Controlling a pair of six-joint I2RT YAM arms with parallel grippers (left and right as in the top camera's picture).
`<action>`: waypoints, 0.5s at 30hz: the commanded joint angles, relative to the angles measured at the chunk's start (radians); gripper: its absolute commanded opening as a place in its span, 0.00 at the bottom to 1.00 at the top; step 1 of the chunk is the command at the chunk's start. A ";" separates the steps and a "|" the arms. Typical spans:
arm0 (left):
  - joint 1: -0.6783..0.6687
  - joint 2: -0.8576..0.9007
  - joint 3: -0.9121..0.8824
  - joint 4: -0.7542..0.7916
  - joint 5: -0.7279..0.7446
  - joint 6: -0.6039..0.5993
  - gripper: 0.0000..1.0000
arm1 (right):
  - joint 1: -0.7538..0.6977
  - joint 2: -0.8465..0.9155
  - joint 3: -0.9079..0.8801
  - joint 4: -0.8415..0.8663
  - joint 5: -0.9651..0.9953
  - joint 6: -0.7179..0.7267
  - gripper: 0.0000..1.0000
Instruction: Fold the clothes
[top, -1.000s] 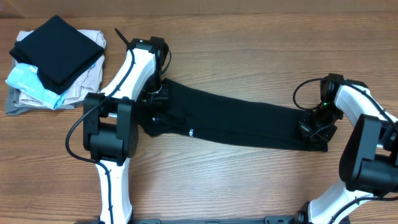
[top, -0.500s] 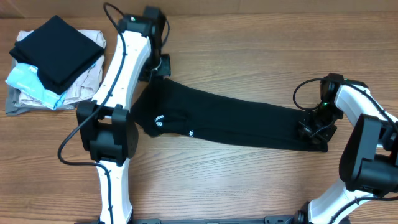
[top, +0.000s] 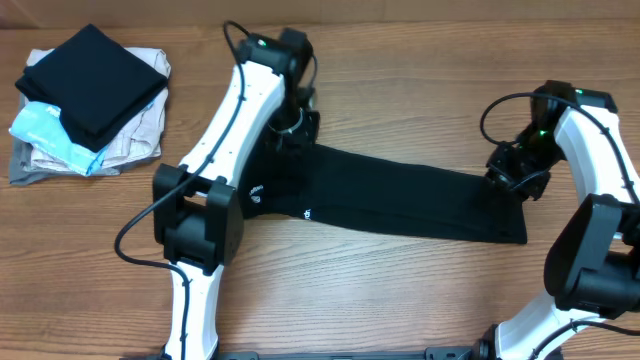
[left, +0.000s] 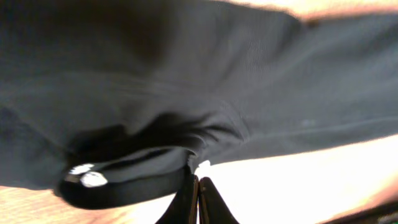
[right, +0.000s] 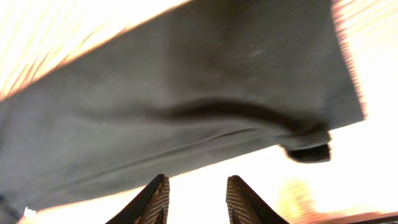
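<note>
The clothes, one black shirt (top: 400, 200), lie as a long narrow strip across the wooden table. My left gripper (top: 290, 130) is above the strip's left end, shut on nothing. In the left wrist view its fingertips (left: 198, 186) press together above a fold of black fabric (left: 186, 81), beside the rolled collar with its white tag (left: 87, 177). My right gripper (top: 512, 172) hovers over the strip's right end. In the right wrist view it (right: 198, 196) stands open with nothing between its fingers, and the shirt (right: 186, 93) lies just beyond the tips.
A stack of folded garments (top: 85, 95), black on top of light-blue, beige and grey, sits at the table's far left corner. Bare wood (top: 400, 290) runs in front of the shirt and behind it.
My left gripper rose from the shirt's left end and swung right, leaving the fabric on the table. My right gripper opened, let go of the right end and moved back from it.
</note>
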 joint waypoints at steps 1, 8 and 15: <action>-0.016 -0.006 -0.061 -0.012 0.023 0.024 0.04 | 0.038 -0.024 -0.019 0.002 -0.071 -0.049 0.34; -0.032 -0.008 -0.130 -0.122 0.015 0.087 0.04 | 0.079 -0.024 -0.067 0.039 -0.056 -0.048 0.35; -0.044 -0.050 -0.197 -0.192 -0.027 0.093 0.04 | 0.079 -0.024 -0.067 0.044 -0.048 -0.048 0.36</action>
